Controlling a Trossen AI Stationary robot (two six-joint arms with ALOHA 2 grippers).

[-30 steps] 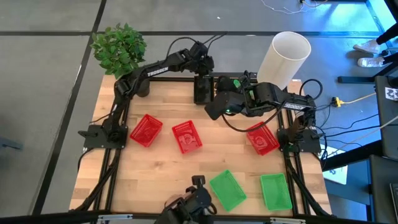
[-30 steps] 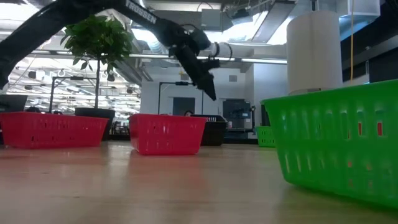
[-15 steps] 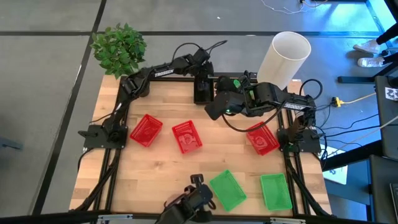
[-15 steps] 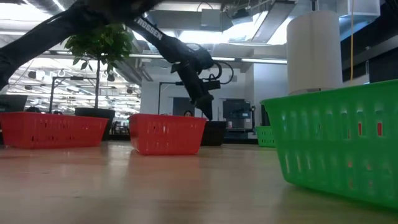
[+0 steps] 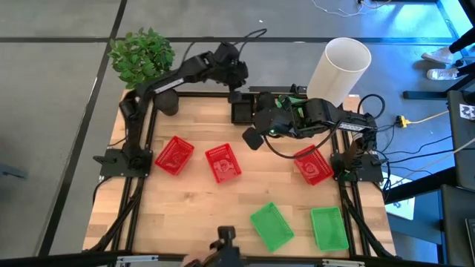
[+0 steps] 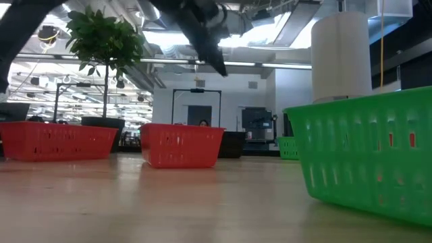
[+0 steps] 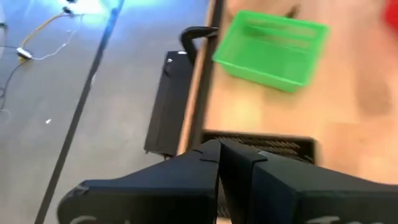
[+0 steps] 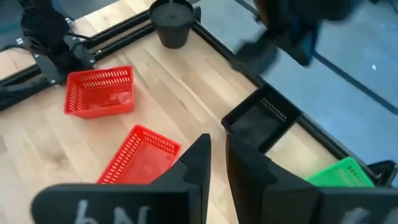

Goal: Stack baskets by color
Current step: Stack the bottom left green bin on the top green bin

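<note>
Three red baskets lie single on the table, at 9 o'clock [image 5: 174,155], at the centre [image 5: 223,163] and at 3 o'clock [image 5: 312,165]. Two green ones sit apart near 6 o'clock [image 5: 271,226] and 5 o'clock [image 5: 329,228], so neither colour is stacked yet. What has just changed is at 12 o'clock: the left gripper [image 5: 236,87], which half a second ago was down at the black basket [image 5: 241,111] on the far edge, has risen clear of it, fingers pressed together with nothing between them. The black basket stays where it was (how many are nested there I cannot tell), with a third green basket [image 7: 270,50] just beside it towards 1 o'clock. My reading is that the visit ended without a pick-up, whether as a placement or a missed grasp. The right gripper [image 5: 251,138] hangs just past the centre towards 12 o'clock, barely shifted, fingers narrowly parted and holding nothing. Red and green are still to do.
</note>
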